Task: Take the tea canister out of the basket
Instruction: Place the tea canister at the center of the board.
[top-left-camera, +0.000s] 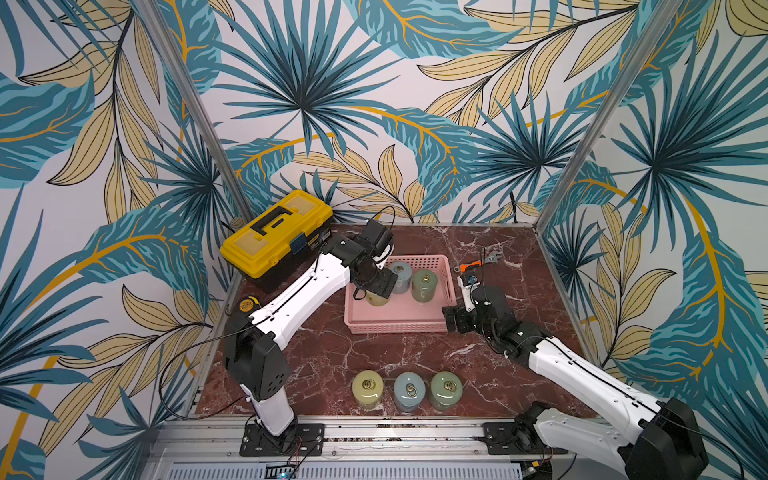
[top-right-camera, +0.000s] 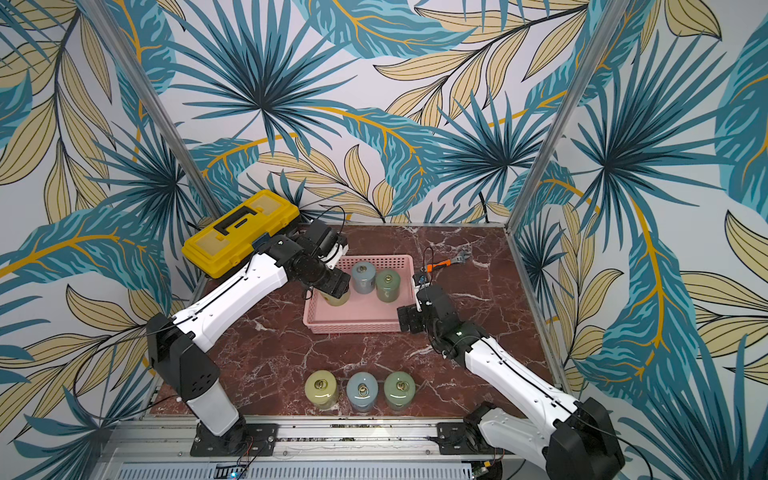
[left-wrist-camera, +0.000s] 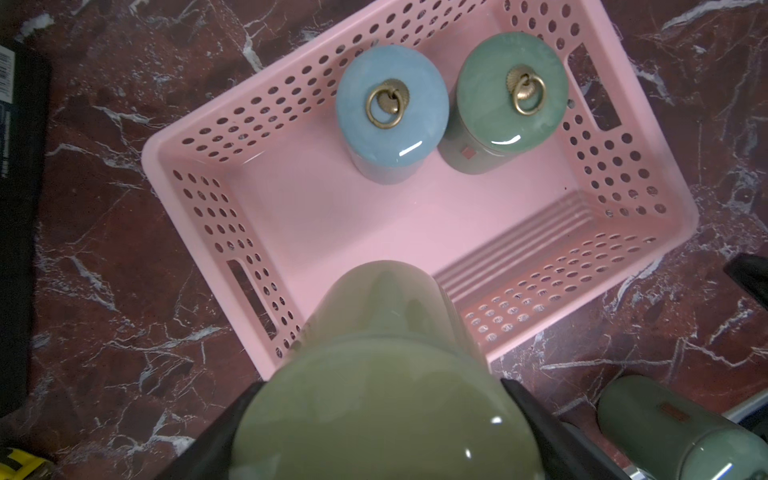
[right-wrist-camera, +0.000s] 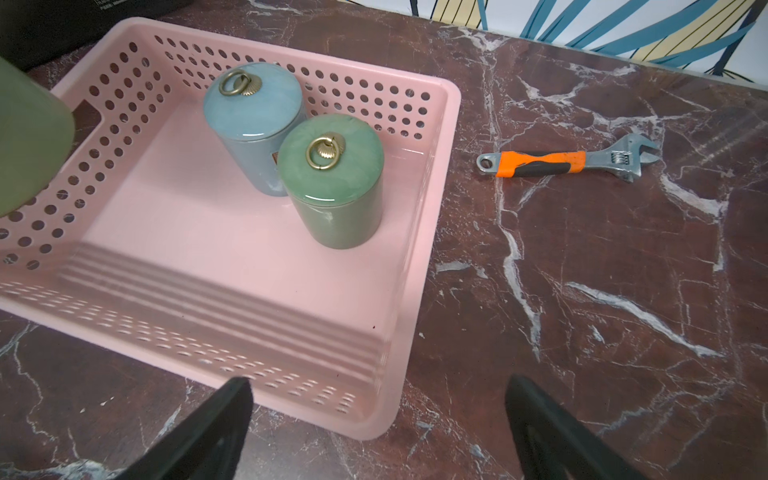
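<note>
- Clamping the olive tea canister (top-left-camera: 377, 300) by its sides, the left gripper (left-wrist-camera: 380, 390) holds it upright at the left end of the pink basket (top-left-camera: 395, 328). I cannot tell whether its base touches the floor.
- A blue canister (top-left-camera: 401, 276) and a green canister (top-left-camera: 424, 284) stand side by side in the basket, lids on.
- The right gripper (right-wrist-camera: 379, 386) is spread wide beside the basket's near right corner.
- The canisters' small reddish tags and the label on the yellow toolbox (top-left-camera: 276, 232) are unreadable.

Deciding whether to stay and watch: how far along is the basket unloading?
Not done: a row of three canisters stands on the table. In hand: the left claw grips a yellow-green canister over the left end of the basket. Left: blue canister and green canister stand inside it.
</note>
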